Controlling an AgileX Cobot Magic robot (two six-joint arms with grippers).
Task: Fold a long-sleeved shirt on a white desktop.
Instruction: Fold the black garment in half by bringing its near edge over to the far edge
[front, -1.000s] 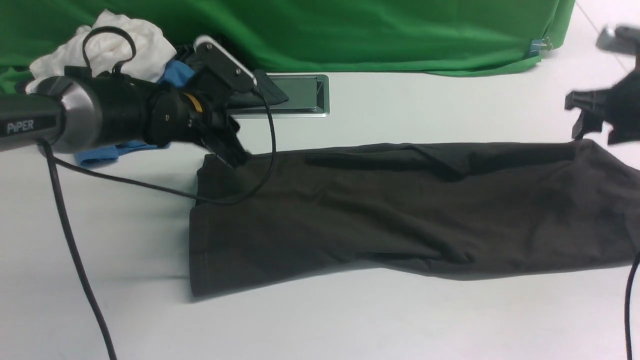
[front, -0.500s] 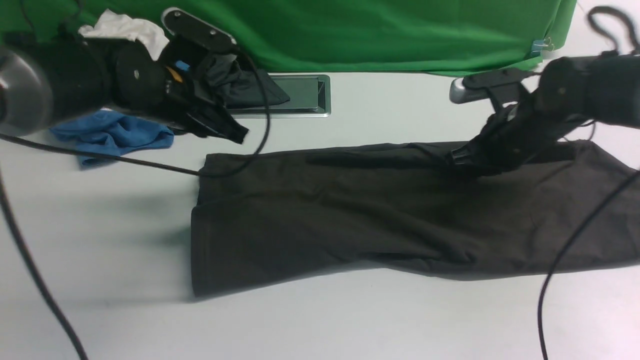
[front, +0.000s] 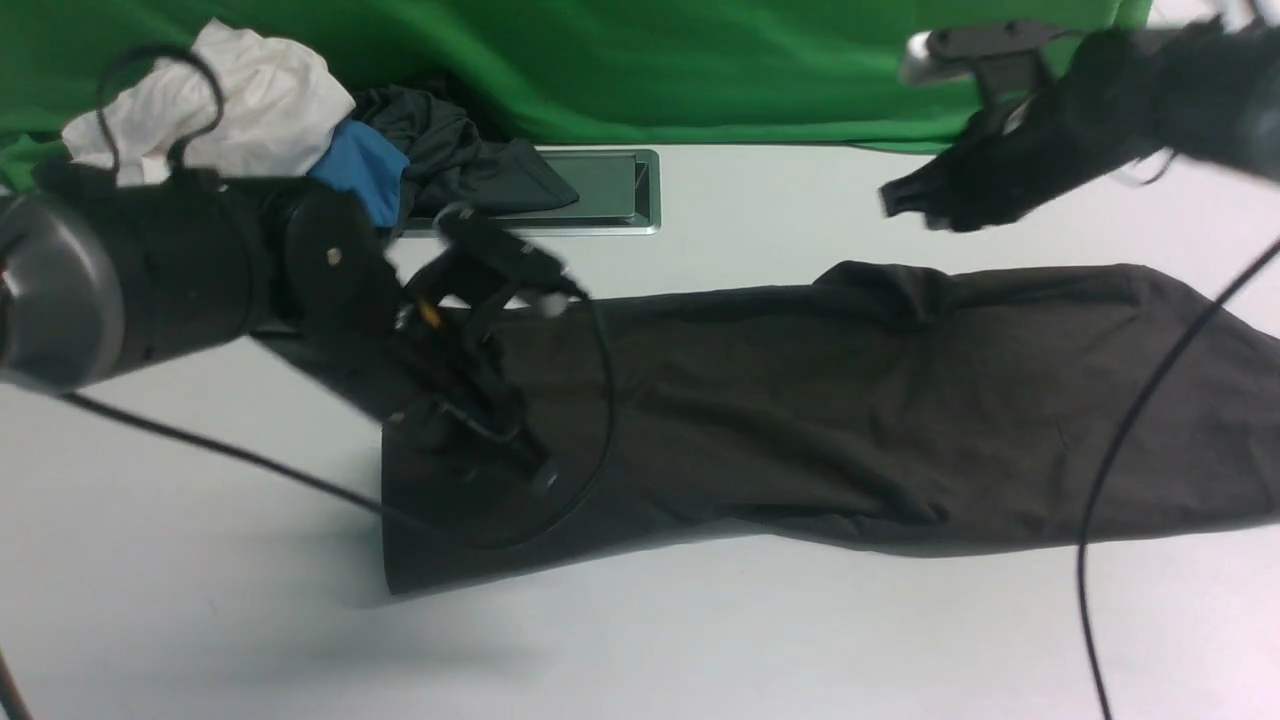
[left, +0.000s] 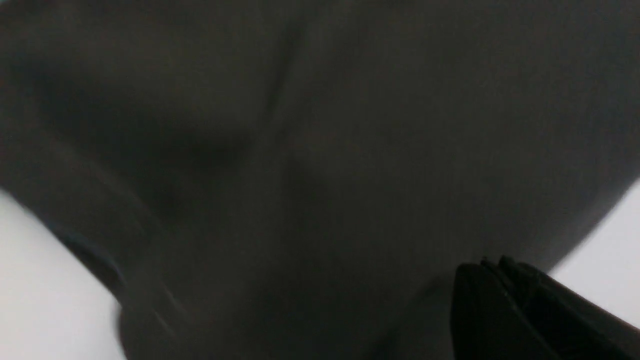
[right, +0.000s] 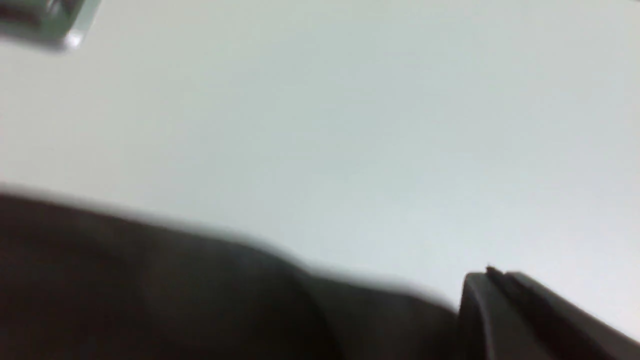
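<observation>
The long-sleeved shirt (front: 850, 400) is lying as a long dark band across the white desktop (front: 700, 640), running from about 9 o'clock of the front view's centre out to 3 o'clock, where it is leaving the picture. Its left end is showing a straight hem, and a small raised fold is sitting on its far edge at about 1 o'clock.

The left gripper (front: 535, 475) is hanging over the shirt's left end, at 8 o'clock of the centre, its black fingers pressed together. Whether cloth is caught between them cannot be told from the front; in the left wrist view the fingertips (left: 500, 300) are sitting closed right against the dark fabric (left: 300, 150), which is filling nearly the whole picture.

The right gripper (front: 900, 205) is hovering at 1 o'clock, above the far edge of the shirt and clear of it, with its jaws closed on nothing. In the right wrist view its closed tip (right: 492, 300) is showing over bare desktop (right: 350, 125), with the shirt's edge (right: 150, 280) blurred beside it.

At 11 o'clock, against the green cloth (front: 700, 70), a heap of garments is lying: a white one (front: 250, 110), a blue one (front: 365, 170) and a dark one (front: 470, 160) spilling onto the metal-framed panel (front: 610, 190). Black cables (front: 1120, 460) are trailing from both arms across the shirt and the desktop.
</observation>
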